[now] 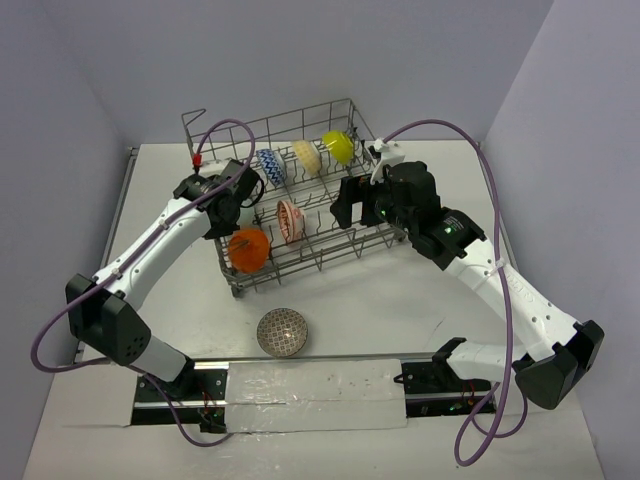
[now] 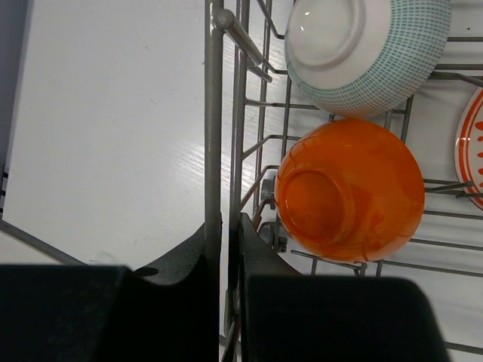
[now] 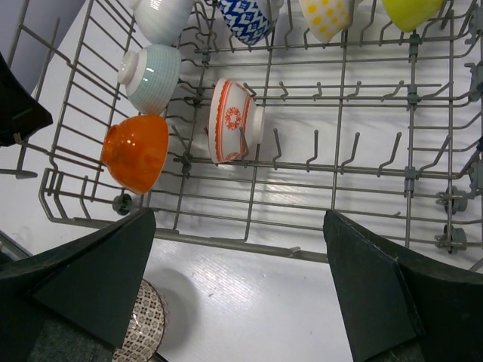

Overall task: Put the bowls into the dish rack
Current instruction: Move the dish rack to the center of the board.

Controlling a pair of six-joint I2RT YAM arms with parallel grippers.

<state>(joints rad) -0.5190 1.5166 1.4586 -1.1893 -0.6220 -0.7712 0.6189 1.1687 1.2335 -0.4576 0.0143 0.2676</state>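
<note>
Step in hand: as I judge it, fetching the one bowl left outside. This is the grey patterned bowl (image 1: 283, 332), which lies on the table (image 1: 420, 300) close to its near edge, between the two arm bases and well apart from the dish rack (image 1: 320, 262).

Right gripper (image 1: 352, 208): spread wide and empty, hanging over the rack's right half. Its own camera catches the grey bowl at the bottom left, so it looks the better placed to go.

Left gripper (image 2: 230, 226): fingers pressed almost together with no bowl between them, at the rack's left rim. A rim wire shows in the slit, and I cannot tell whether it is nipped.

Doing it well: take the grey bowl by its rim, one finger inside and one outside. Tip it on edge and lower it between free tines (image 3: 313, 147) in the row right of the red-white bowl (image 3: 230, 121). Let go only once it leans on a tine. The left gripper should rise straight off the rim wire first — a sideways pull could drag the rack.

Rack, left side: a white bowl (image 3: 162, 15) toward the far left corner, then the blue-white bowl (image 2: 362, 53), then the orange bowl (image 1: 248, 249) at the near left corner. The last two stand just beside each other.

Rack, far row: the dark-blue patterned bowl (image 1: 271, 167), the pale yellow bowl (image 1: 307, 155) and the lime bowl (image 1: 338, 147), running toward the far right corner.

Rack, middle row: the red-white bowl stands on edge, left of centre.

Rack, right half: bare tines only in front of the far row.
</note>
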